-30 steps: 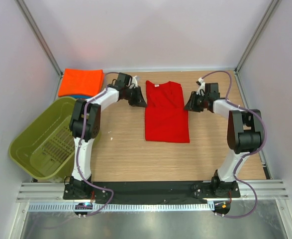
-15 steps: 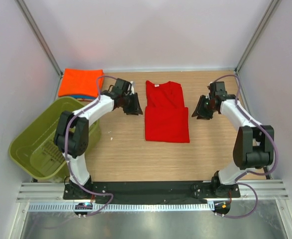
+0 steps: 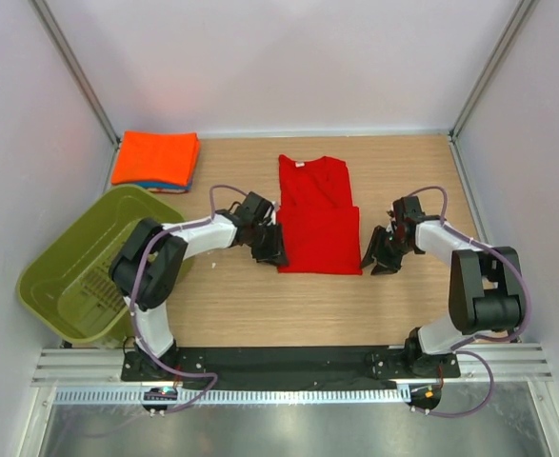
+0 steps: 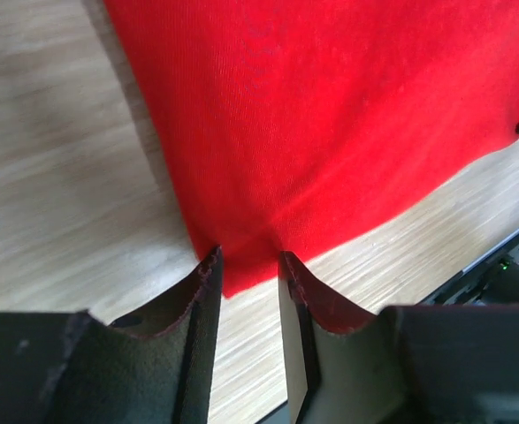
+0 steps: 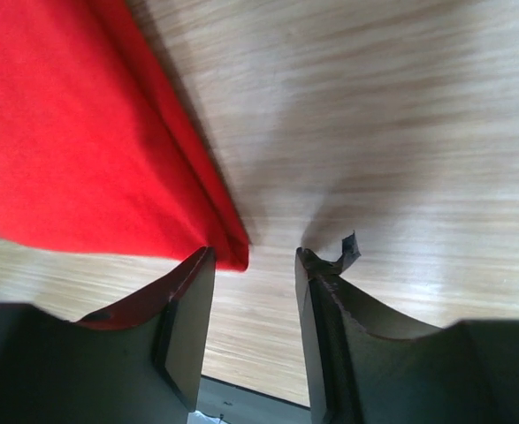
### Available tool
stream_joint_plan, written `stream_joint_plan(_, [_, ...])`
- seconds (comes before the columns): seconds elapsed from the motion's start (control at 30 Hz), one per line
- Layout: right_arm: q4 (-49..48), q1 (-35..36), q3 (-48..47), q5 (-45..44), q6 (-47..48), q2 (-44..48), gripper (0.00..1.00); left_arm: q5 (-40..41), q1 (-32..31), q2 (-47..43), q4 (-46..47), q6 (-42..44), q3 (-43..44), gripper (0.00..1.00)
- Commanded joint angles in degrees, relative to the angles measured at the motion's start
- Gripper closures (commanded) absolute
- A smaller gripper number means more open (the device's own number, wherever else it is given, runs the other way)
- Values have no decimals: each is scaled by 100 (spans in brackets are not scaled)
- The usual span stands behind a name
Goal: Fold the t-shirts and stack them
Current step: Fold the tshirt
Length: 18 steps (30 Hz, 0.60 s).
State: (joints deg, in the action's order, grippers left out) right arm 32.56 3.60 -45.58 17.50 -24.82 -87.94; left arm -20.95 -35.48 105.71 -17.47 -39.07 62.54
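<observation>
Top external: we are counting three t-shirts, orange t-shirt (image 3: 155, 157) over blue t-shirt (image 3: 144, 185) at the surface's (image 3: 231, 305) far-left corner, red t-shirt (image 3: 319, 214) lying lengthwise near-to-far, collar far; left end effector (image 4: 246, 269) and right end effector (image 5: 255, 256) are standing spread.

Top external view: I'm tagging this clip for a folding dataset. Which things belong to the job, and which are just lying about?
Job: deep red cloth t-shirt, mid-table; folded bright orange t-shirt, far left; blue t-shirt, only its edge showing under the orange.
Lying about: olive-green plastic basket, left side.
</observation>
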Motion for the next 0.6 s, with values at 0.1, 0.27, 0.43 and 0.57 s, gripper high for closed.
stream_joint_plan(0.1, [-249, 89, 330, 219, -260, 725, 48, 319, 6, -868, -123, -119, -173, 61])
stream_joint_plan(0.27, [-574, 97, 533, 403, -471, 683, 46, 417, 15, -684, -239, -101, -190, 60])
stream_joint_plan(0.43, [-759, 97, 647, 334, -550, 462, 46, 196, 15, -377, 147, -346, -444, 57])
stream_joint_plan(0.57, [-926, 97, 779, 228, -621, 444, 57, 188, 15, -227, 271, -566, -559, 56])
